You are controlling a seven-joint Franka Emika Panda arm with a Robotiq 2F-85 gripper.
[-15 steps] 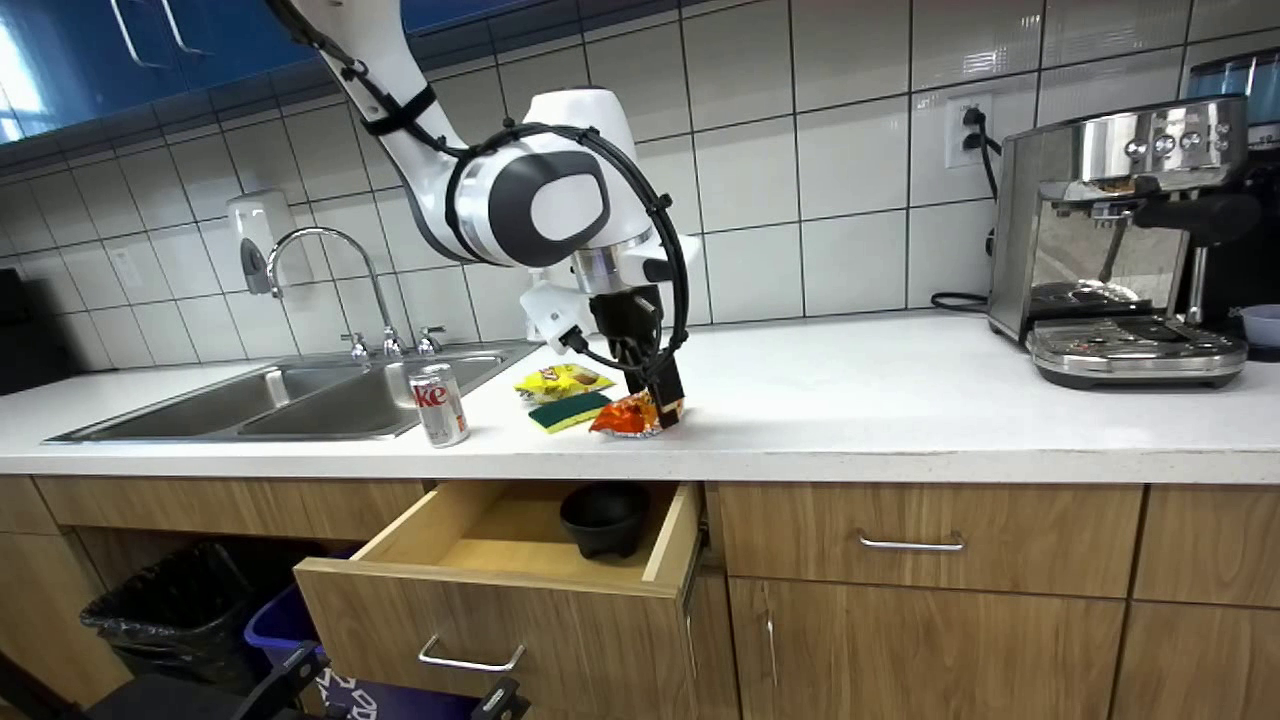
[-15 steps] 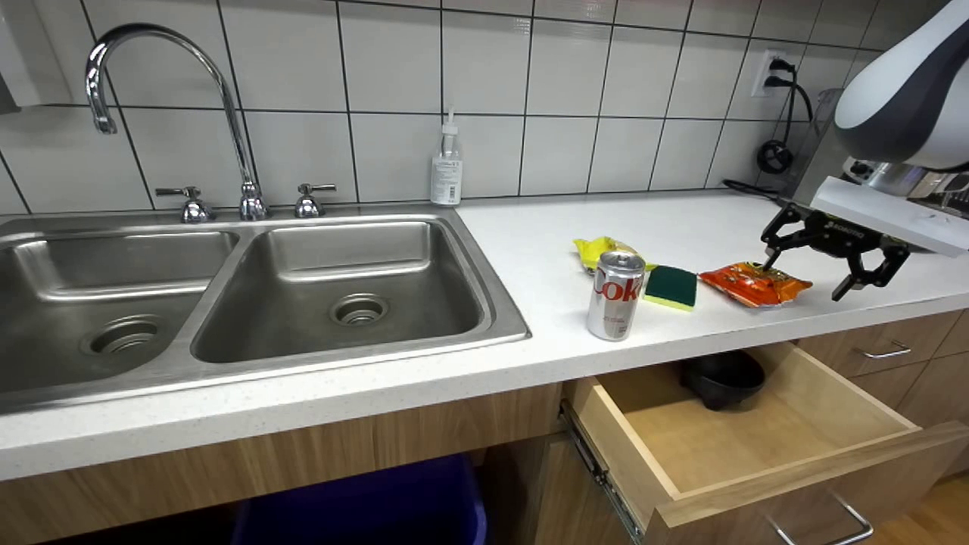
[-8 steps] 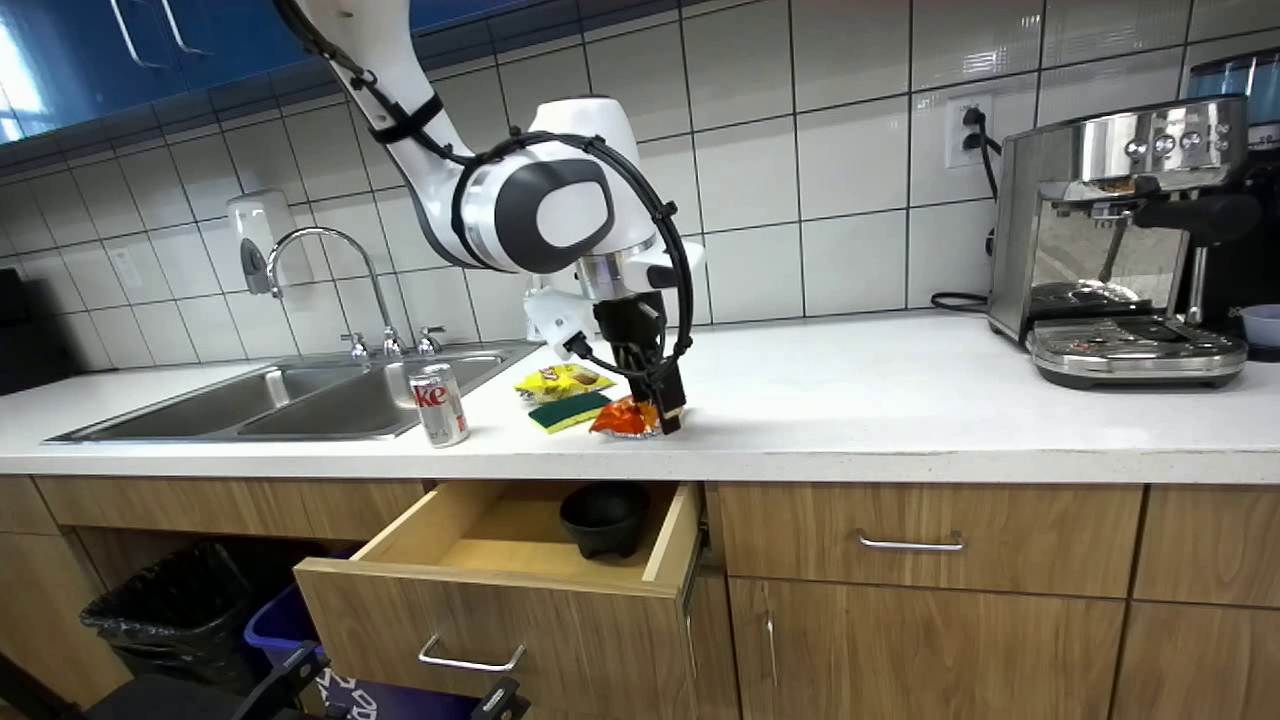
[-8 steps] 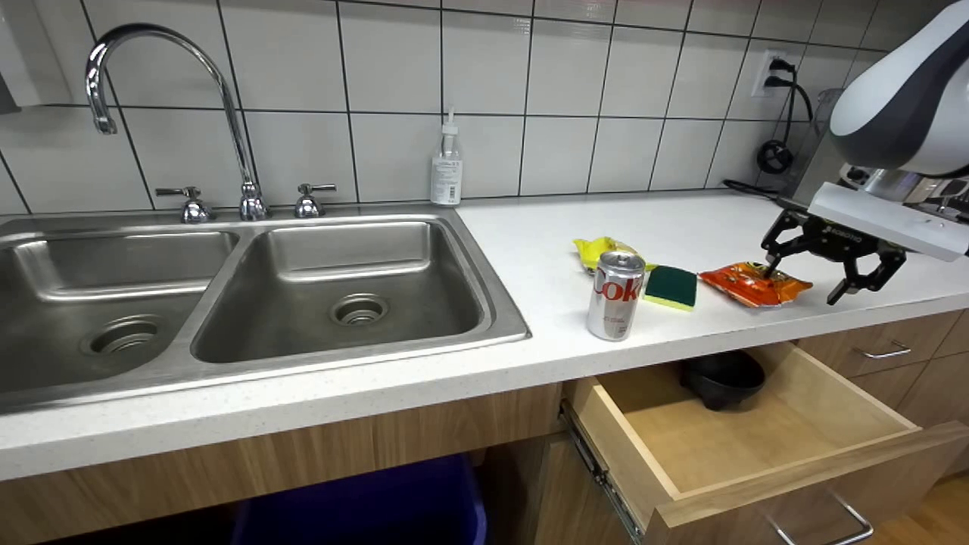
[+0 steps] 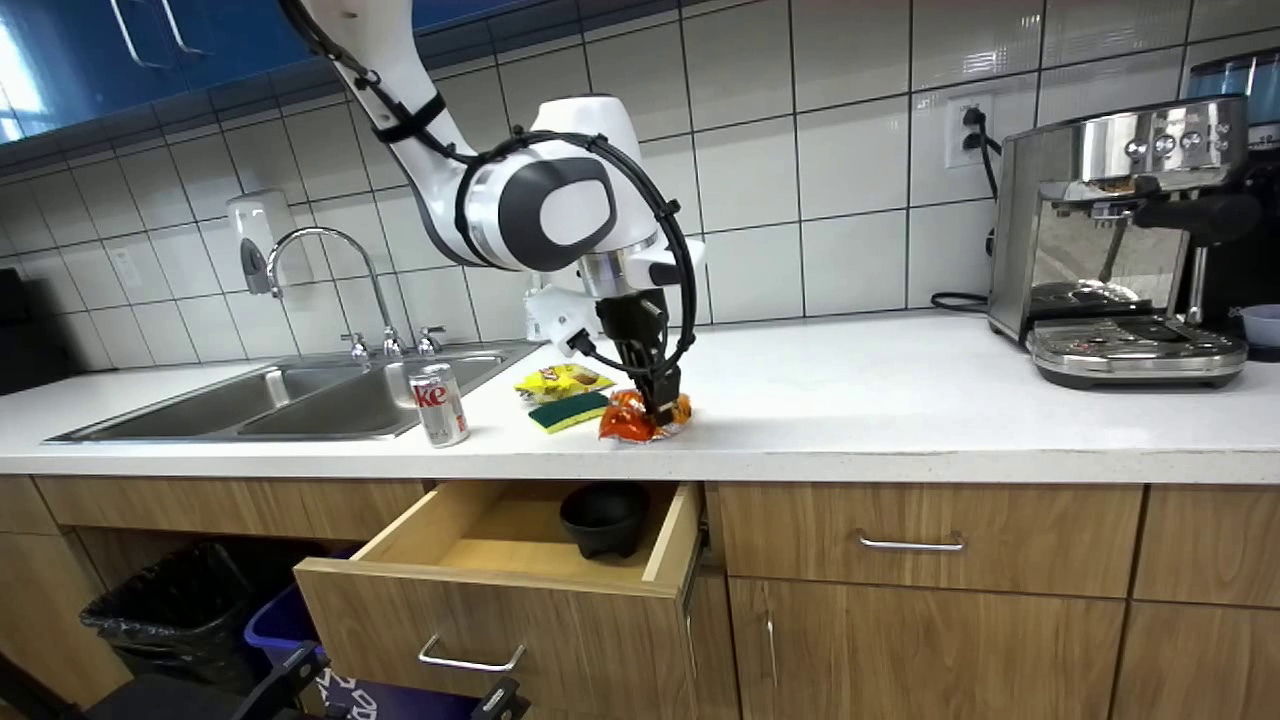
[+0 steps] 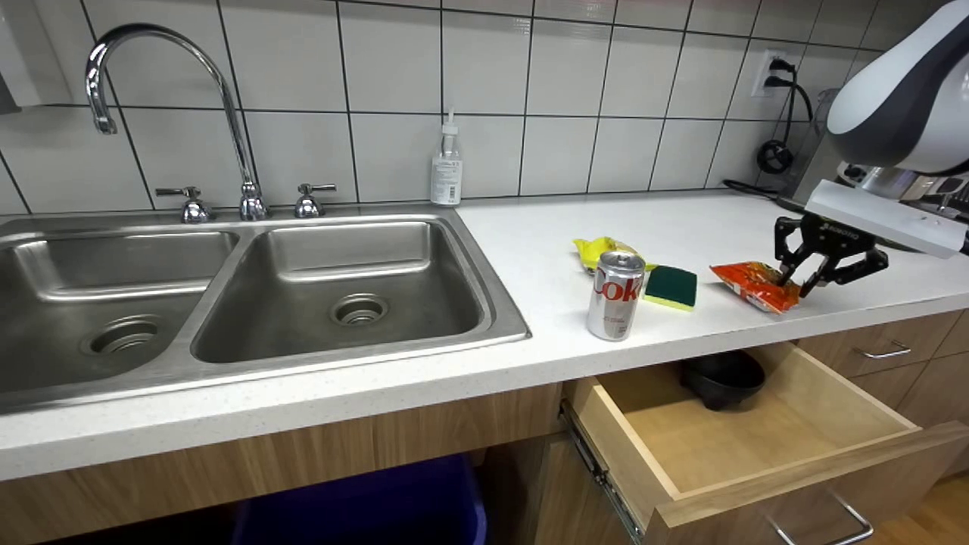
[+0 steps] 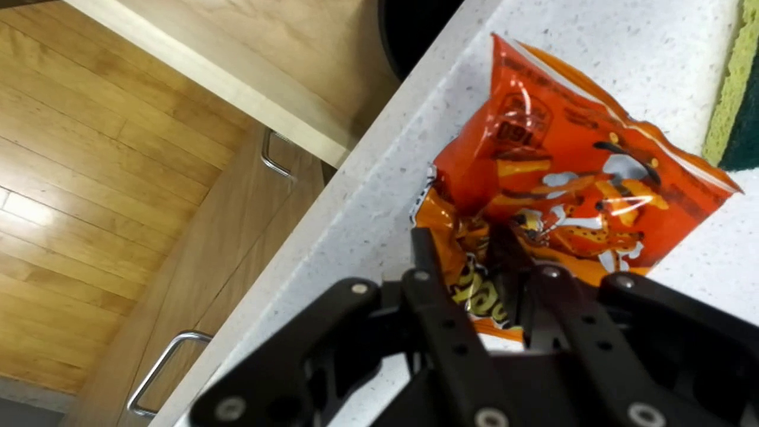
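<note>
An orange-red snack bag [image 7: 569,178] with a cartoon cheetah lies on the white counter near its front edge. My gripper [image 7: 462,240] points down over the bag's near part, a finger at either side, and the foil bunches between them. In an exterior view the fingertips of the gripper [image 6: 795,286] stand close together, pinching the bag [image 6: 746,280]. The bag still rests on the counter. Beside it lies a green and yellow sponge [image 6: 671,288]. A yellow snack bag [image 5: 560,382] sits behind the sponge. The finger at the right is partly sunk in the bag's folds.
A silver Coke can [image 6: 615,303] stands upright between sponge and sink [image 5: 330,400]. Below the counter a drawer [image 5: 490,640] is pulled out, with a black bowl [image 5: 604,515] inside. An espresso machine [image 5: 1120,250] stands farther along the counter.
The jaws have come together from wide apart and squeezed the orange bag. It has crumpled, turned a little and shifted slightly away from the sponge.
</note>
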